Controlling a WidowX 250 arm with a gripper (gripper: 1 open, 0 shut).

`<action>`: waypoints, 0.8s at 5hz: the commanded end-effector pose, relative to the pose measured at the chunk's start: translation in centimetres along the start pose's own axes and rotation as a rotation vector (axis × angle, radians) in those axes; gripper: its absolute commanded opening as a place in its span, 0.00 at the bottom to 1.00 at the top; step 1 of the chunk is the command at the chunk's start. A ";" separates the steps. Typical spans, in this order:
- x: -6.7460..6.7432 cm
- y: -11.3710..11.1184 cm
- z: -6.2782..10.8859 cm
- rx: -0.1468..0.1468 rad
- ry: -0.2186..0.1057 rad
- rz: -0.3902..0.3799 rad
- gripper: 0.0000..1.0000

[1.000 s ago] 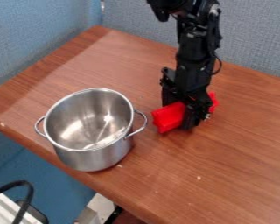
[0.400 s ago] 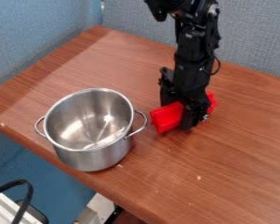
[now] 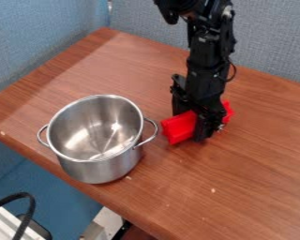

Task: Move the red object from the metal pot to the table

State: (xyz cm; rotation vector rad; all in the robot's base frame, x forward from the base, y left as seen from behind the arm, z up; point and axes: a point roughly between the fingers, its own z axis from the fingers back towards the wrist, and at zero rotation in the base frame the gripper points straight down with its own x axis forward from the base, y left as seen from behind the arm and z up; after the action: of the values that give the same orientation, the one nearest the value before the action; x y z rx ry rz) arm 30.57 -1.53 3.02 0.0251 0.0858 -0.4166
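The table (image 3: pixel 109 70) carries the metal pot (image 3: pixel 97 141) at its near edge. Just right of the pot, the gripper (image 3: pixel 197 122) points straight down — its fingers pinch the red object (image 3: pixel 182 127), low at the tabletop.

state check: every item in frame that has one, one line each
red object: out of the pot, down at the table surface, gripped.
metal pot: upright, no lid, empty.
gripper: pointing down, jaws shut on the red object.
table: bears the pot and the red object.
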 end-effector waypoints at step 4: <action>-0.1 -0.6 2.8 0.014 -0.095 -0.014 0.00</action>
State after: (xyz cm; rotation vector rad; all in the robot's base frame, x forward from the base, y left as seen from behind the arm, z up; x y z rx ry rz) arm 29.89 -1.83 3.63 0.0093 0.0637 -0.4246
